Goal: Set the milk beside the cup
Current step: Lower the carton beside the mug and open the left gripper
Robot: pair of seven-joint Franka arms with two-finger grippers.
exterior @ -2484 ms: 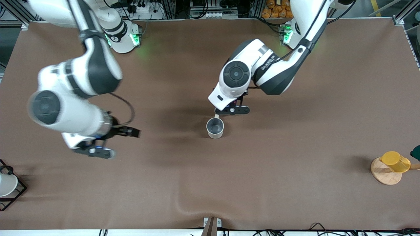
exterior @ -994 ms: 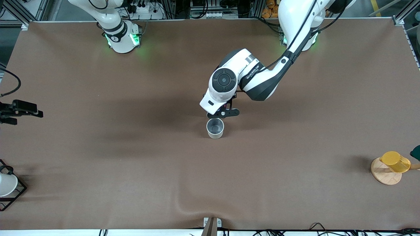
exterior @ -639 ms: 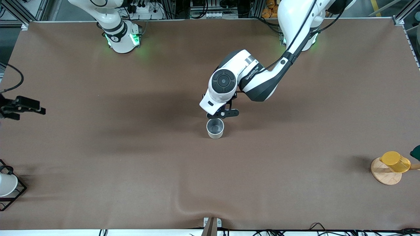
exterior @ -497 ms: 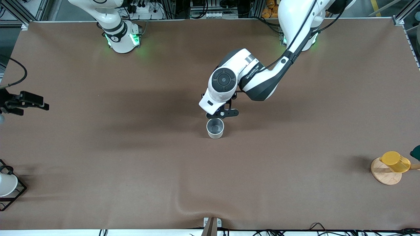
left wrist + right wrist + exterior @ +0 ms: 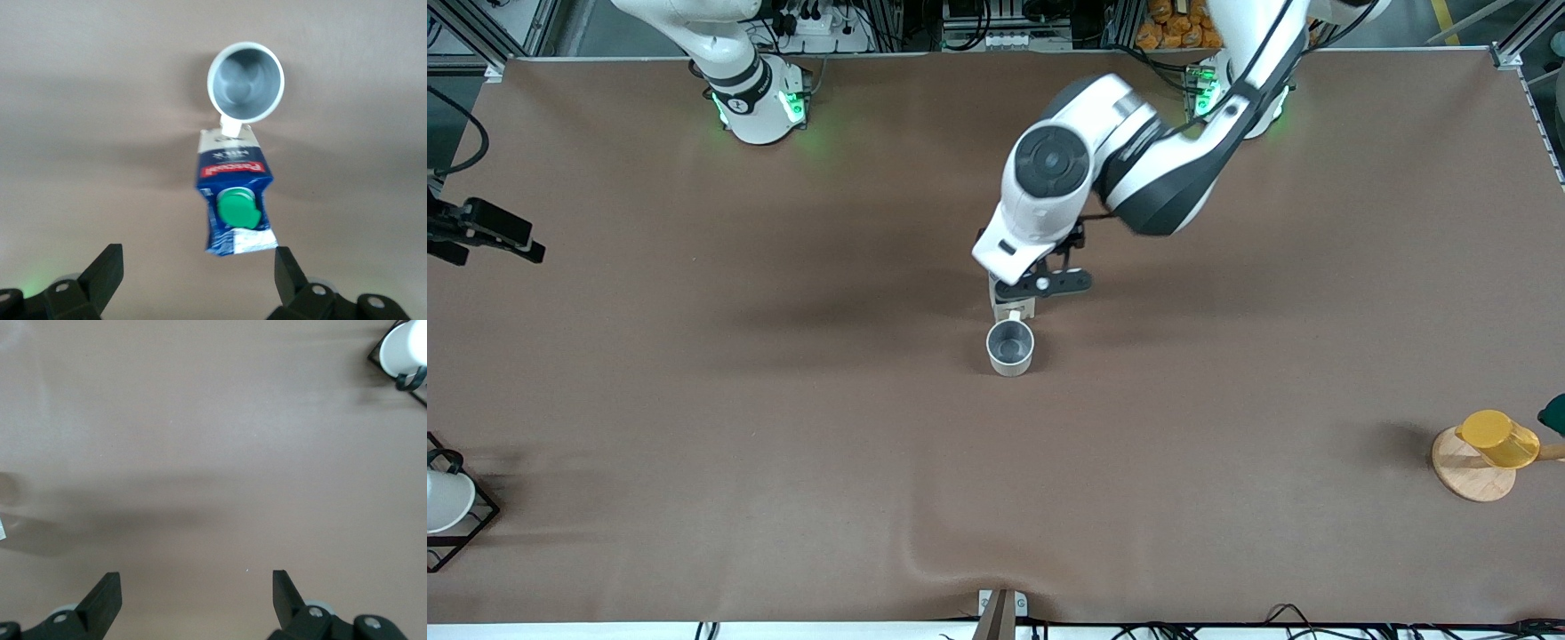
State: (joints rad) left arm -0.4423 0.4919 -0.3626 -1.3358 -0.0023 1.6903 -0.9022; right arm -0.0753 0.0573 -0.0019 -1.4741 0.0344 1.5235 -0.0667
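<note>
The cup (image 5: 1010, 347), off-white with a grey inside, stands mid-table. The milk (image 5: 1015, 310) sits right beside it, farther from the front camera, mostly hidden under my left gripper (image 5: 1039, 286). In the left wrist view the dark blue milk (image 5: 235, 200) with its green cap touches the handle of the cup (image 5: 245, 73). My left gripper (image 5: 198, 277) is open and empty above the milk, clear of it. My right gripper (image 5: 482, 233) is at the right arm's end of the table; in its wrist view it (image 5: 197, 597) is open over bare table.
A yellow cup (image 5: 1498, 437) hangs on a wooden mug stand at the left arm's end, with a dark green thing (image 5: 1554, 413) at the edge. A white cup in a black wire rack (image 5: 445, 502) stands at the right arm's end; it also shows in the right wrist view (image 5: 403, 350).
My left gripper has risen off the milk. My right gripper has drifted a little farther from the front camera.
</note>
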